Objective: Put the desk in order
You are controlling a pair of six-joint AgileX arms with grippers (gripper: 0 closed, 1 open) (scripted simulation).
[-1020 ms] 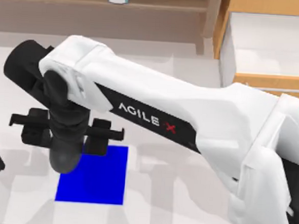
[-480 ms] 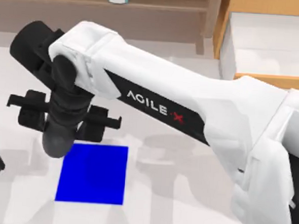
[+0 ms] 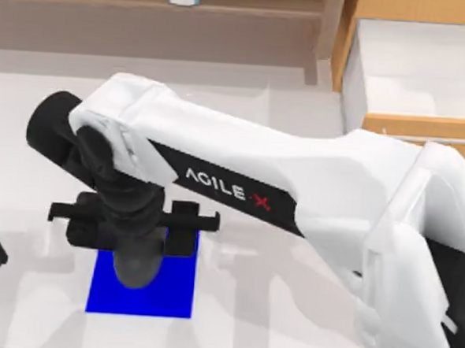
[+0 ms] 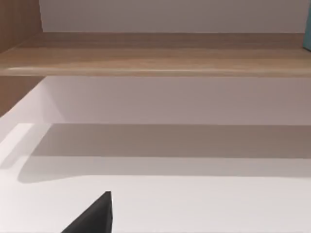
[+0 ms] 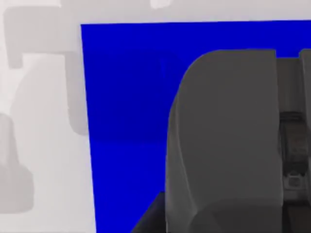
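White AgileX right arm's gripper (image 3: 136, 267) has moved down over the blue rectangular mat (image 3: 174, 285) on the desk (image 3: 271, 318); whether its fingers are spread cannot be told.

Desk (image 3: 288, 304), flat white tabletop, level, brown wooden shelf (image 3: 147, 19) along its far edge, light-wood drawer unit (image 3: 416, 71) right of shelf, open

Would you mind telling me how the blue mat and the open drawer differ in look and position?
The blue mat is flat, saturated blue and lies low on the desk at left-centre, partly beneath the right gripper. The open drawer is a white-lined, wood-edged box at the upper right. Both are rectangular.
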